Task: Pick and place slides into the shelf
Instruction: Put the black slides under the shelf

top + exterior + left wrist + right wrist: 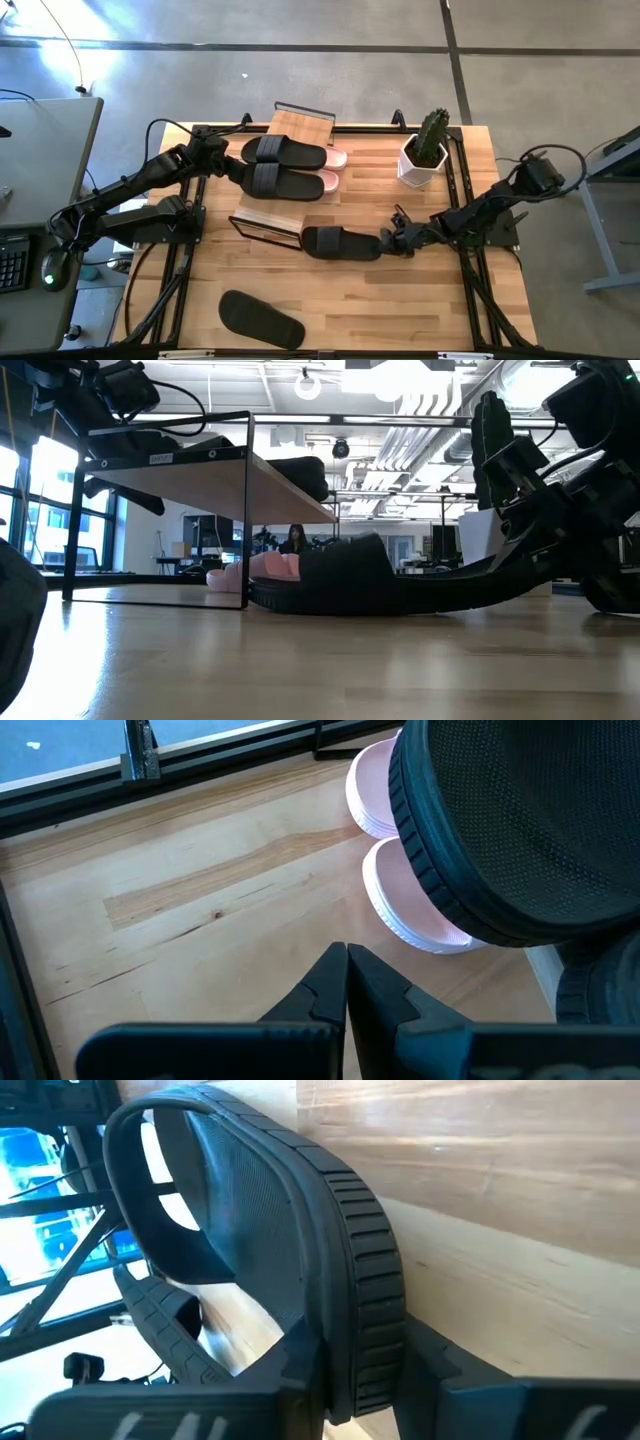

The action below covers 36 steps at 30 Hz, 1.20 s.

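Gripping the heel end of a black slide (340,243), the right gripper (392,241) sits low over the middle of the table (400,300); in the right wrist view its fingers (300,1355) clamp the ribbed sole edge of that slide (330,1260) between them. This slide lies on the table just in front of the shelf (280,215), its long axis running left to right, toe toward the shelf's front corner and heel toward the right arm. In the low view the slide (400,585) rests flat with the gripper's end slightly raised. Two more black slides (285,165) lie side by side on the shelf's slanted top board, long axes also left to right, and pink slides (333,170) show from under them at their right ends. The left gripper (222,160) is beside the left ends of those two black slides, fingers (345,985) pressed together with nothing between them. A fourth black slide (260,318) lies alone near the table's front edge, angled, well apart from the rest. The cactus pot (425,155) stands at the back right, clear of the right arm.
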Tool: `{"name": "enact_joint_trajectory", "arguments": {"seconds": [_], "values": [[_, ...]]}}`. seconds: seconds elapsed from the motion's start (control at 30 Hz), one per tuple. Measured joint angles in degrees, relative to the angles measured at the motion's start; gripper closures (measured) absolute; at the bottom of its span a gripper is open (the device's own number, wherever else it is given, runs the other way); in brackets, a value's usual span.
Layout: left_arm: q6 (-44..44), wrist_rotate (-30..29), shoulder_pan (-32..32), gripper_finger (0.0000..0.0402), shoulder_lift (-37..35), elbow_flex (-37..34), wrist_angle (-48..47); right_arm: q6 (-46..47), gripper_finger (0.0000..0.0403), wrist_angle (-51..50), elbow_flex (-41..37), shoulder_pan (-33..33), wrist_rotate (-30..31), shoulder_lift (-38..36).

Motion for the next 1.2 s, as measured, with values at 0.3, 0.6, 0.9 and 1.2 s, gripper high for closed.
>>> {"name": "enact_joint_trajectory", "arguments": {"seconds": [0.3, 0.6, 0.9, 1.2], "values": [[0.0, 0.0, 0.0, 0.0401, 0.0, 0.0, -0.1, -3.0, 0.0292, -3.6, 0.2, -0.7, 0.0, -0.1], [0.0, 0.0, 0.0, 0.0401, 0.0, 0.0, -0.4, -3.2, 0.0283, -7.8, 0.2, -0.7, 0.1, -0.2], [0.0, 0.0, 0.0, 0.0401, 0.0, 0.0, -0.4, -4.0, 0.0283, -8.7, 0.2, -0.7, 0.5, -0.2], [0.0, 0.0, 0.0, 0.0401, 0.0, 0.0, -0.4, -7.2, 0.0283, -21.3, 3.5, -0.7, 0.4, -3.3]]}}
